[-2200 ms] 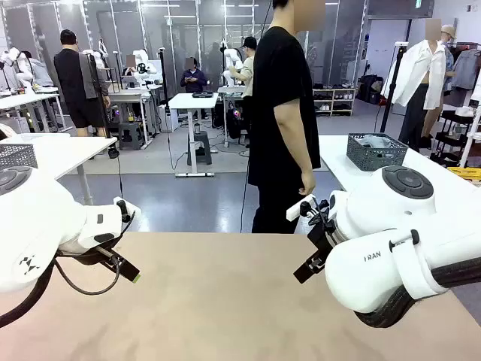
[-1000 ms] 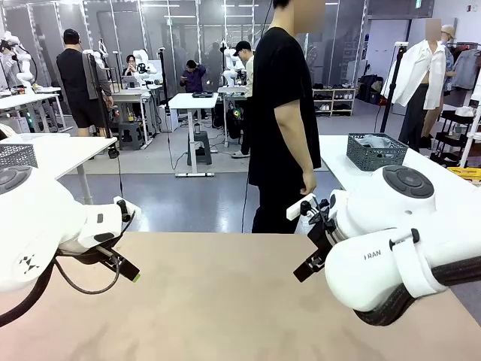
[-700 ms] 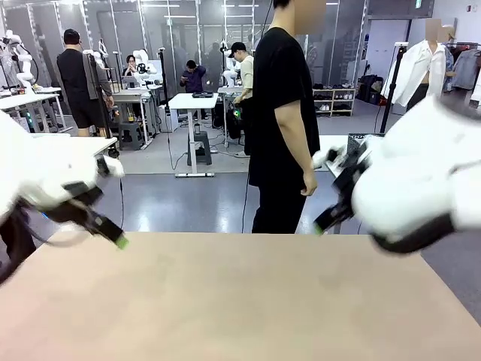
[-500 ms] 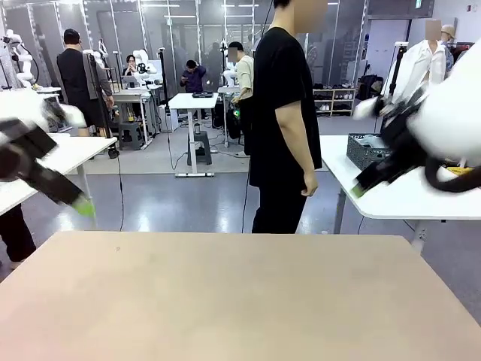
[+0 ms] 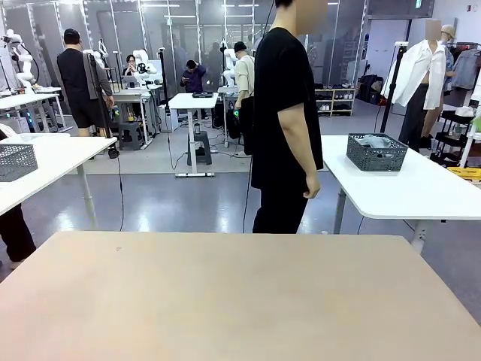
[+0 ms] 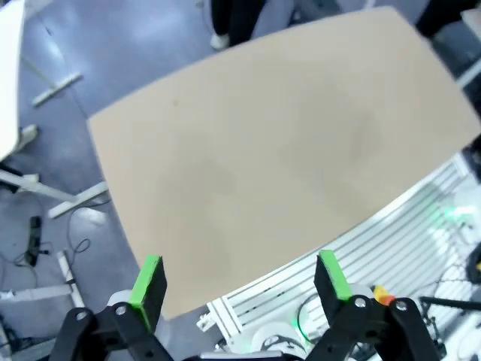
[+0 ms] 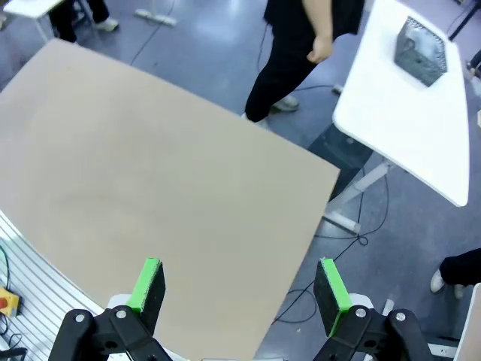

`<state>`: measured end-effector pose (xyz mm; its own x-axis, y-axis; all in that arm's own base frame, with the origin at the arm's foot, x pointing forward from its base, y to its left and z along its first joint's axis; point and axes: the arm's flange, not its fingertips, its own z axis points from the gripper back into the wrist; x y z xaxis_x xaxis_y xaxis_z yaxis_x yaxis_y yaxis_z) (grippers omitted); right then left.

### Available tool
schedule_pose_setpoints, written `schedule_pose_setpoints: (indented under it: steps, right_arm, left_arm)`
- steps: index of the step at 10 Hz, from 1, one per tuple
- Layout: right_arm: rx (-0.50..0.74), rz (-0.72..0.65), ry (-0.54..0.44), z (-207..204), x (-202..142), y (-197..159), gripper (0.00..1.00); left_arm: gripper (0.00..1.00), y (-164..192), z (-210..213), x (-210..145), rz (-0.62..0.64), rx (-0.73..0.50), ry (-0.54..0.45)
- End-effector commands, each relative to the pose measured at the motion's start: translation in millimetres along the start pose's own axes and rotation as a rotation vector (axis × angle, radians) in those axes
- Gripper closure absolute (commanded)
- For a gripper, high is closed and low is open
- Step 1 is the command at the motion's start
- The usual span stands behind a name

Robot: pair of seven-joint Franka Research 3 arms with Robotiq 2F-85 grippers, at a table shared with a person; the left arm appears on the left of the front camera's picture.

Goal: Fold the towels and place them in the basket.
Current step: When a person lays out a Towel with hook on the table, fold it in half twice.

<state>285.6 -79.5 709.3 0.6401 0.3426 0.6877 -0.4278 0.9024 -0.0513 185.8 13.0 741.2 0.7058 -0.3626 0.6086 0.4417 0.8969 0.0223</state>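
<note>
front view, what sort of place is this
Probably an open-plan lab or workshop: several white worktables, a glass partition wall at the back, and people working at desks.

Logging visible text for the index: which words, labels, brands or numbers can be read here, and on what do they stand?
None can be read.
The person's black shirt shows no print.
The basket at right shows no label.
The left claw and right claw, both open, show no marking.
Anything in the far background is too small to read.
</note>
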Motion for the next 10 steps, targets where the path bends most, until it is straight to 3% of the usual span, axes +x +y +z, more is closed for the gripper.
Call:
schedule_pose_setpoints:
  steps: [1, 4, 10]
  right_arm:
    - [-0.013, 0.017, -0.061, 18.5, -22.6, -2.3, 0.00]
    - [-0.026, 0.033, -0.075, 32.3, -32.9, -1.0, 0.00]
    - [-0.030, -0.004, -0.088, 43.2, -24.1, -3.0, 0.00]
  left_arm:
    - [0.00, 7.5, 16.2, -27.4, 0.082, 0.026, -0.058]
    - [0.00, 20.2, 34.4, -49.8, 0.156, 0.046, -0.111]
    - [0.00, 17.7, 40.9, -41.3, 0.116, 0.036, -0.102]
